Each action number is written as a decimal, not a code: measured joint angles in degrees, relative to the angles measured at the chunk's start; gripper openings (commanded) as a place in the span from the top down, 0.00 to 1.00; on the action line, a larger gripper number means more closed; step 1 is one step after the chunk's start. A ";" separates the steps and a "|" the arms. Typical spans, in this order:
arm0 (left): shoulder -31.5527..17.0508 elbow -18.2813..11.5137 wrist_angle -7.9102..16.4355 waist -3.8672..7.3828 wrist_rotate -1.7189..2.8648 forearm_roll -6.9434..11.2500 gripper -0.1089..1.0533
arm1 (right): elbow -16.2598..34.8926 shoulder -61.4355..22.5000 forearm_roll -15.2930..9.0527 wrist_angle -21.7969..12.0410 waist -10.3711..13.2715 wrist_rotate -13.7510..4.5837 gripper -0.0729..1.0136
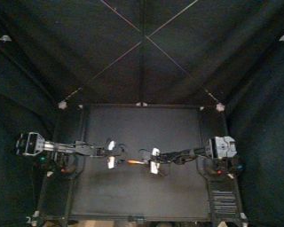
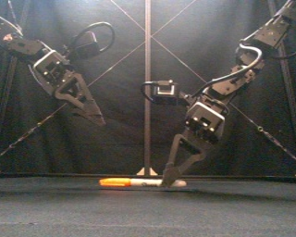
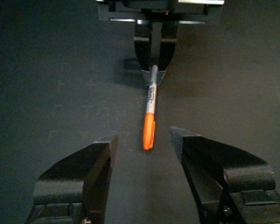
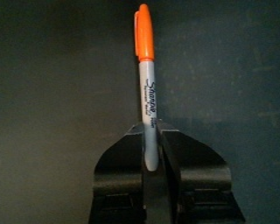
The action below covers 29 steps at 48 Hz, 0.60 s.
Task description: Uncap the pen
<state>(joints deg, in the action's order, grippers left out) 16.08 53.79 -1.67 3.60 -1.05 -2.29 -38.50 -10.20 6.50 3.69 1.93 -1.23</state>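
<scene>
Axis check: your orange-capped grey plastic marker pen (image 2: 136, 183) lies flat on the black table (image 1: 145, 133), long axis left–right, barrel end pinched in the right gripper (image 2: 173, 180), cap end toward the left gripper (image 3: 143, 138), which hangs raised with jaws spread.

Only one marking: black script print (image 4: 150, 98) running lengthwise on the pen (image 4: 146, 74), on its pale grey barrel. It sits between the pen's orange cap (image 4: 143, 31) and the right claw (image 4: 149, 133) clamped on the pen's tail end. The large letters read "Sharpie"; the smaller ones are too small to read for sure. In the left wrist view the same print is just a dark smudge.
</scene>
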 measured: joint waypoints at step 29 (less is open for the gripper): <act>-3.60 -3.43 2.46 -0.09 0.09 -1.93 0.16 | 3.96 4.83 -5.71 -3.43 1.93 0.09 0.56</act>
<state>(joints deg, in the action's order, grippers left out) 12.48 50.36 0.79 3.52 -0.97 -4.22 -34.54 -5.36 0.79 0.26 3.87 -1.14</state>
